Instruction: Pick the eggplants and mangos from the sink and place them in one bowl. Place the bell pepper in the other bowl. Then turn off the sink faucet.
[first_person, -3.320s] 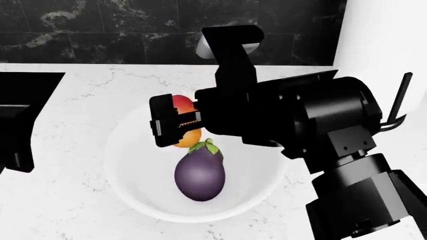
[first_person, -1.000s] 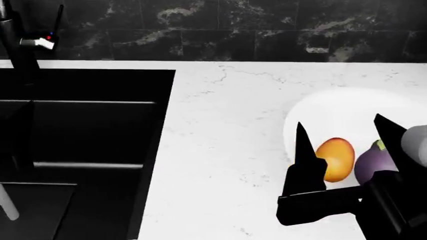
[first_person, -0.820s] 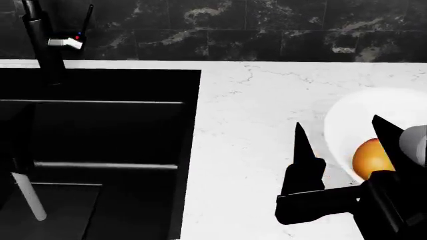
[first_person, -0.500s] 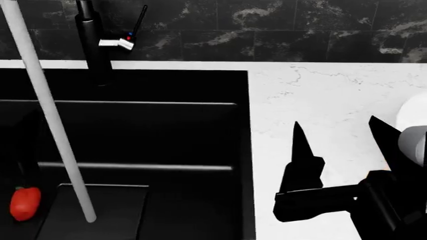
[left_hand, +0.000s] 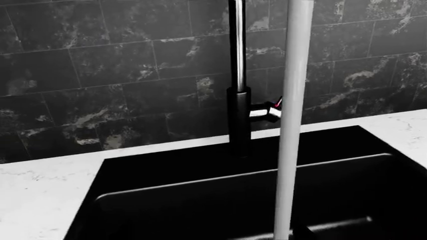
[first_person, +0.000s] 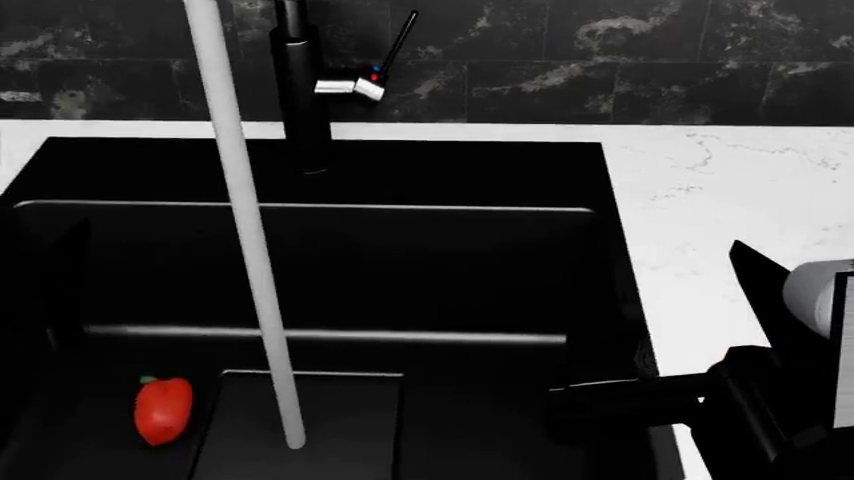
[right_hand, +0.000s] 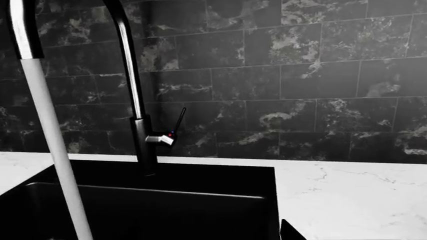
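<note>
1. The black sink (first_person: 320, 290) fills the centre and left of the head view.
2. The red bell pepper (first_person: 162, 408) lies at the lower left, on the basin floor beside the recessed drain plate (first_person: 300, 425).
3. The sink faucet (first_person: 303, 80) stands at the top centre; a pale water stream (first_person: 247, 230) falls onto the plate.
4. The right gripper (first_person: 694, 345) at the lower right is spread open, holding nothing.
5. The left gripper is partly in sight at the left edge.

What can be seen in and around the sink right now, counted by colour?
Red: 1, the bell pepper lying in the sink.
Black: 2, the sink and the sink faucet.
White: 2, the running water stream and the marble counter.
Total: 5.
</note>
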